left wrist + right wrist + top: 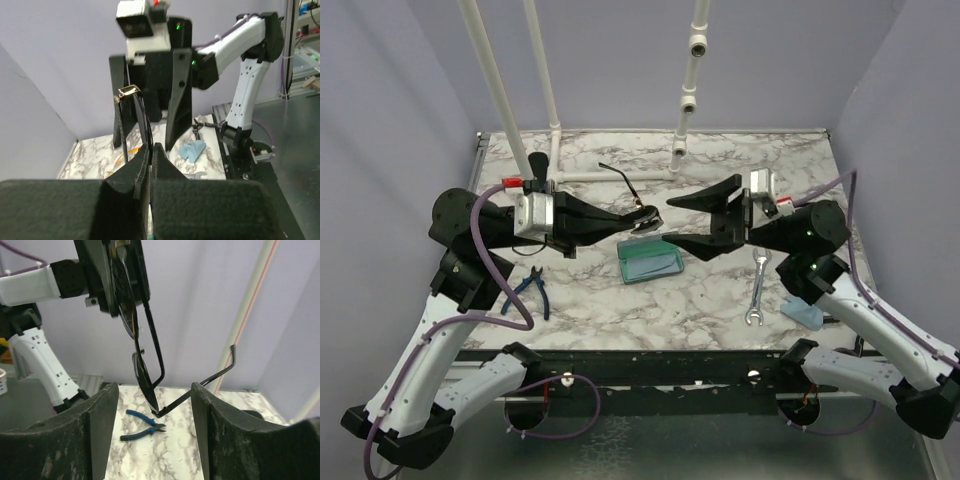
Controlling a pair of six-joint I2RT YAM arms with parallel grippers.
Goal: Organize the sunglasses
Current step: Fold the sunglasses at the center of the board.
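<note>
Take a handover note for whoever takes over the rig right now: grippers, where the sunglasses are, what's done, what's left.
Left gripper: shut on the wire-frame sunglasses, held in the air, one temple sticking out.
Right gripper: open, facing the glasses, gripping nothing.
Teal-green case: on the table below them.
Done: pair lifted; nothing stowed.
Left: probably fold the temple and put the pair away. No other pair in view.

Lit softly and evenly, seemingly from overhead; bright throughout. Faint, diffuse shadows only, on the marble desk [720, 300] beneath the arms. Small gold glint on the sunglasses [129, 91] in the left wrist view. Crisp across the top view. Blurred and murky up close at the left claw [151, 148] and right claw [155, 387] in the wrist views; sharper farther back.
</note>
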